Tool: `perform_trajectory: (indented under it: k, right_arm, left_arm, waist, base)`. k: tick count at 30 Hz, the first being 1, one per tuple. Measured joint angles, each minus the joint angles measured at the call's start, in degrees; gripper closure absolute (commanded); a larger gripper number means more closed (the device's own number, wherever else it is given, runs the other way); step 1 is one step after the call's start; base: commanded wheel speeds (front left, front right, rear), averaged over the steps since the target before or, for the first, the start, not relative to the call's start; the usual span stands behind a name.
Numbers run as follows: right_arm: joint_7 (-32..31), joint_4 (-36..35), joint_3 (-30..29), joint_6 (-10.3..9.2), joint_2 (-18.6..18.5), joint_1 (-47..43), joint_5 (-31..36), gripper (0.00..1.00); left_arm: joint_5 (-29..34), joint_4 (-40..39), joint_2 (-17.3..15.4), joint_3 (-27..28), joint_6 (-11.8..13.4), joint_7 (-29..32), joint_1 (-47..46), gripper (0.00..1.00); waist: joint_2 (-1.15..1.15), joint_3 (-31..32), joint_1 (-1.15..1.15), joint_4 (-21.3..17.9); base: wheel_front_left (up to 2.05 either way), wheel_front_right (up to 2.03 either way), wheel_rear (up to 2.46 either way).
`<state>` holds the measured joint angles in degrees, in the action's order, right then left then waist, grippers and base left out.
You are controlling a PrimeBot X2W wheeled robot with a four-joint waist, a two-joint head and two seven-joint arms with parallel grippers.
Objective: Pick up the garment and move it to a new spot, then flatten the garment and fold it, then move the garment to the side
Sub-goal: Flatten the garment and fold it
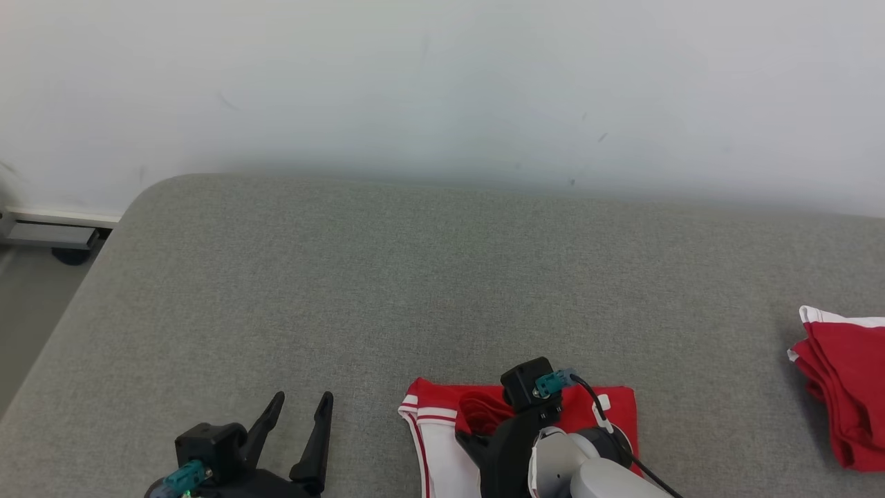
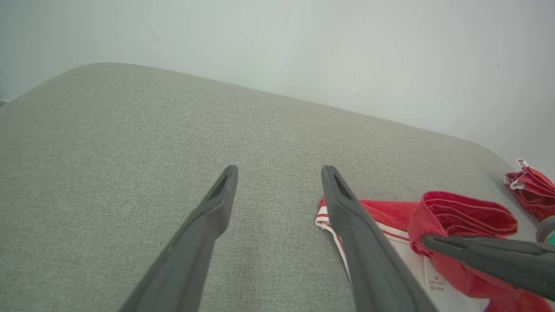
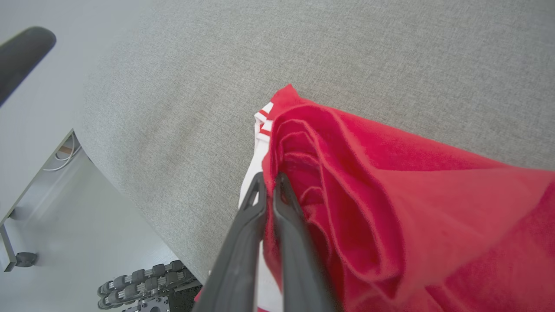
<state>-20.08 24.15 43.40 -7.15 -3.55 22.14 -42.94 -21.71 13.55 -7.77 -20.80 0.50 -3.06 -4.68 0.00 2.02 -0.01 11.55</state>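
Observation:
The garment [image 1: 442, 418], red with white panels and stripes, lies at the near edge of the grey padded surface [image 1: 415, 277]. My right gripper [image 1: 473, 443] is shut on a bunched red fold of it, raised a little off the surface. The right wrist view has the two fingers pressed together at the fold's edge [image 3: 269, 182], with the garment [image 3: 390, 195] spreading to their right. My left gripper [image 1: 302, 401] stands open to the left of the garment, touching nothing. In its wrist view the left gripper [image 2: 279, 173] is above bare padding, the garment [image 2: 459, 212] just right of it.
A second red and white cloth [image 1: 847, 387] lies bunched at the far right of the surface. A pale wall rises behind the padding. To the left the surface rounds off to the floor, where a low metal frame [image 1: 48, 235] stands.

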Motion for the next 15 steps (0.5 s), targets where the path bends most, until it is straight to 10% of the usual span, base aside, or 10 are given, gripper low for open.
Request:
perform_trajectory:
  k: [7, 8, 9, 15]
  right_arm:
    - [1.16, 2.31, 2.81, 0.0, 0.02, 1.04, -3.24, 1.0]
    - [1.45, 2.63, 3.11, 0.0, 0.02, 1.1, -3.63, 0.29]
    - [1.51, 2.9, 3.37, 0.0, 0.01, 1.27, -4.11, 0.0]
    - [2.98, 3.5, 5.2, 0.0, 0.04, 3.47, -6.71, 0.0]
  left_arm:
    - [0.0, 0.09, -0.33, 0.43, 0.05, -0.01, -0.37, 0.0]
    - [0.0, 0.1, -0.35, 0.44, 0.05, -0.01, -0.37, 0.0]
    - [0.0, 0.1, -0.34, 0.43, 0.05, -0.01, -0.37, 0.0]
    - [0.0, 0.23, -0.29, 0.41, 0.07, -0.02, -0.37, 0.0]
  waist:
    - [0.0, -0.12, 0.0, 1.13]
    - [0.0, -0.1, 0.0, 1.17]
    - [0.0, -0.09, 0.0, 1.21]
    - [0.0, 0.06, 0.0, 1.41]
  base:
    - [0.0, 0.0, 0.0]
    - [0.0, 0.0, 0.0]
    - [0.0, 0.0, 0.0]
    - [0.0, 0.0, 0.0]
